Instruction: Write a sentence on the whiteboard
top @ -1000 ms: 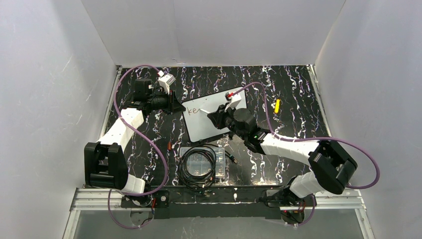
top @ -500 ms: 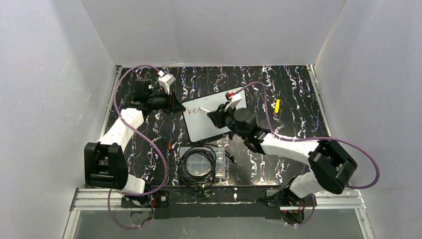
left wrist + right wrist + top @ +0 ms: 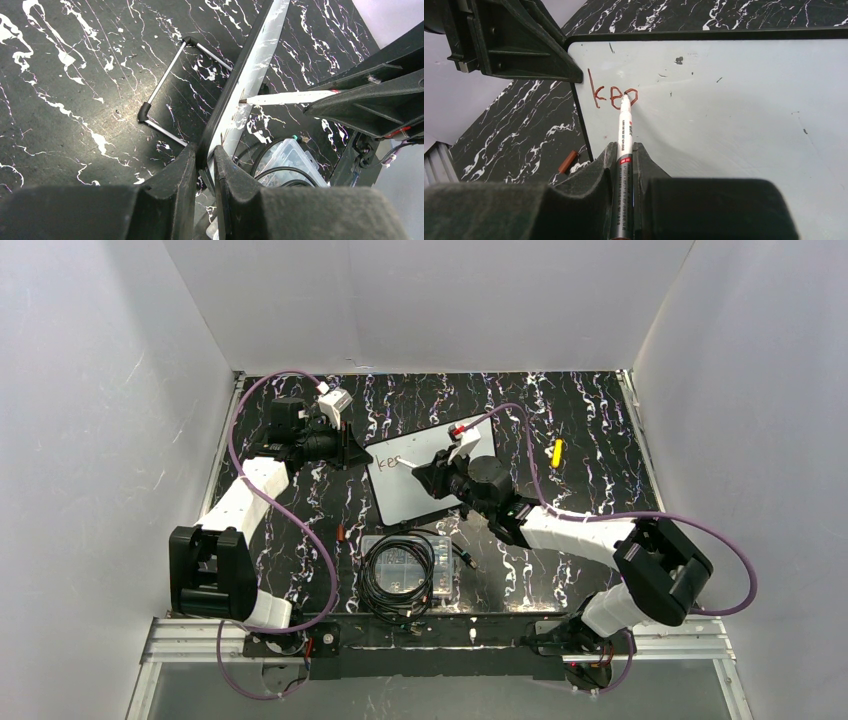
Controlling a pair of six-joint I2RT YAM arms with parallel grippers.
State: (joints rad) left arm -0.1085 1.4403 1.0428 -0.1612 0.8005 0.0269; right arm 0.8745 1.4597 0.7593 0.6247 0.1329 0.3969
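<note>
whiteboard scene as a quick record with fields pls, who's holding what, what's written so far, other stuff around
whiteboard: left edge clamped in the left gripper
marker: held in the right gripper, tip on the board
sentence: only "ke" and a half-drawn third letter, reddish brown
task status: writing unfinished
other things: clear box with coiled black cable, yellow item, small brown cap

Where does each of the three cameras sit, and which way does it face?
Top external: above, behind the bases, looking down on the table; left arm and right arm show.
Left wrist: looks past its own left hand, shut on the whiteboard's edge.
Right wrist: looks along the marker in its right hand to the started sentence.
Shared: both wrist views catch the marker tip on the whiteboard.
</note>
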